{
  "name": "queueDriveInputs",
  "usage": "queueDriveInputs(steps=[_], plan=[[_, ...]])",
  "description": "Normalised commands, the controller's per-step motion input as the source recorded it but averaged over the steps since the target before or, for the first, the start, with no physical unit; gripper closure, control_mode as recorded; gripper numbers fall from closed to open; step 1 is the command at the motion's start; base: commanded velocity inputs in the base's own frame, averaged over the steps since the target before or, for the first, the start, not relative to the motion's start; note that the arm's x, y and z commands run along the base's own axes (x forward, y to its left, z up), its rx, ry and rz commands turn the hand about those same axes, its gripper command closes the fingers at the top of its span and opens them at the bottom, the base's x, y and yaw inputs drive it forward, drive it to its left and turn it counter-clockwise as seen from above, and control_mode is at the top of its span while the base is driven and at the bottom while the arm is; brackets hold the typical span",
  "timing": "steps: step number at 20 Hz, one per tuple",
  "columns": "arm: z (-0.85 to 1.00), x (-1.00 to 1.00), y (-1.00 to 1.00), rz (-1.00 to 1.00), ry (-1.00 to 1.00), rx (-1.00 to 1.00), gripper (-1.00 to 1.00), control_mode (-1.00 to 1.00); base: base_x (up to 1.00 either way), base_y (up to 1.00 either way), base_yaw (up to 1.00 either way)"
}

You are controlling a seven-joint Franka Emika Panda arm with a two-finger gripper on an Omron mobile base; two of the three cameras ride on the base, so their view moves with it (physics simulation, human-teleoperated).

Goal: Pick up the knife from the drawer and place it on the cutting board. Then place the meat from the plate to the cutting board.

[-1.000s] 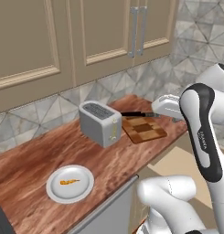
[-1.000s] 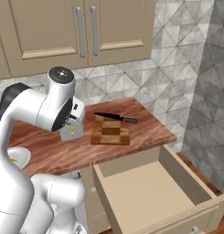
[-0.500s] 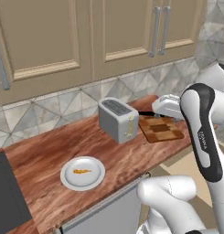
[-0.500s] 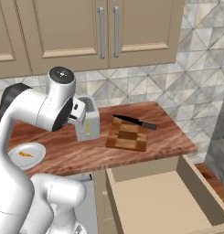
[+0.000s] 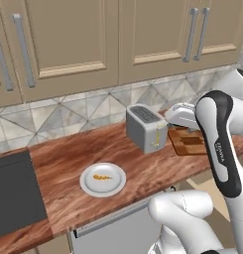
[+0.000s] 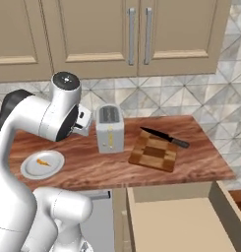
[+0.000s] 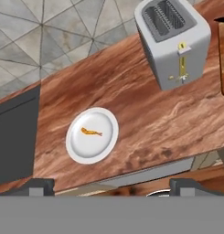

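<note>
- The knife (image 6: 165, 138) lies across the far edge of the cutting board (image 6: 154, 153), its handle sticking out past the board's corner toward 3 o'clock in the right base view and its tip pointing toward 10 o'clock.
- The cutting board rests flat on the reddish-brown table (image 6: 191, 147), just to the 3 o'clock side of the toaster (image 6: 109, 128) in that view.
- In the left base view the cutting board (image 5: 190, 141) shows partly behind the arm, at 3 o'clock from the toaster (image 5: 145, 128).
- The plate (image 5: 103, 179) sits on the table at 7 o'clock from the toaster, well apart from it, near the front edge.
- The meat (image 5: 102, 177) lies near the middle of the plate, a small orange strip.
- In the hand view the plate (image 7: 76, 146) is at 8 o'clock of centre with the meat (image 7: 91, 132) on it, and the toaster (image 7: 173, 41) stands at 1 o'clock.
- A dark flat panel (image 5: 14, 193) is set into the table at 9 o'clock from the plate.
- The drawer (image 6: 181, 221) stands pulled out below the table's front edge, under the cutting board, its pale inside bare.
- The pincer (image 7: 111, 186) has its two tips spread wide at the bottom of the hand view, holding nothing and hanging above the table's front edge.
- Beige cupboards (image 6: 136, 29) with metal handles hang on the wall above.
</note>
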Motion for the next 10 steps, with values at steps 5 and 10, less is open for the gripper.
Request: queueDriveInputs(steps=[5, 10], plan=[[0.0, 0.0, 0.0, 0.0, 0.0, 0.0, -1.0, 1.0, 0.0, -0.1, 0.28], [0.0, 0.0, 0.0, 0.0, 0.0, 0.0, -1.0, 1.0, 0.0, 0.0, 0.27]])
